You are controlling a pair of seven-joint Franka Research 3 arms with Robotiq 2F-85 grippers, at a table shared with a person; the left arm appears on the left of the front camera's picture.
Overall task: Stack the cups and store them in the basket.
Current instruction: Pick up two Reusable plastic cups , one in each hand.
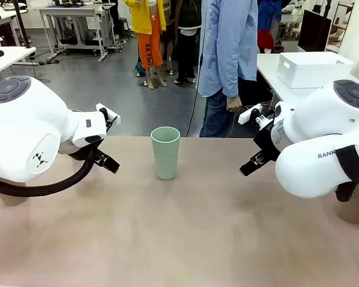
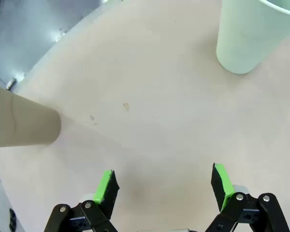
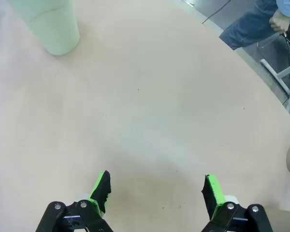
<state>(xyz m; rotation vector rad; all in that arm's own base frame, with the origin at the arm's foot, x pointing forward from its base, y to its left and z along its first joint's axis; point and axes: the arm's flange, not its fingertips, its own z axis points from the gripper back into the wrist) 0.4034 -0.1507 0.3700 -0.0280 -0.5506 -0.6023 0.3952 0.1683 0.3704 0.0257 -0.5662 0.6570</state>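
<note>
1. The mint green cup (image 1: 166,152) is seen upright, mouth up, on the table (image 1: 185,239). It is set a little toward 12 o'clock of the middle, between the two arms, and is touched by neither.
2. The left arm (image 1: 30,131) is held low at 9 o'clock, its wrist tilted down at the tabletop. The left gripper (image 2: 163,186) is spread wide and empty over bare table. From it the mint cup is seen at 1 o'clock and a tan cup (image 2: 19,118) at 9 o'clock.
3. The right arm (image 1: 323,155) is held likewise at 3 o'clock. The right gripper (image 3: 157,188) is spread wide and empty, with the mint cup well apart at 11 o'clock.
4. A person (image 1: 227,54) is seen standing at 12 o'clock, beyond the far edge.
</note>
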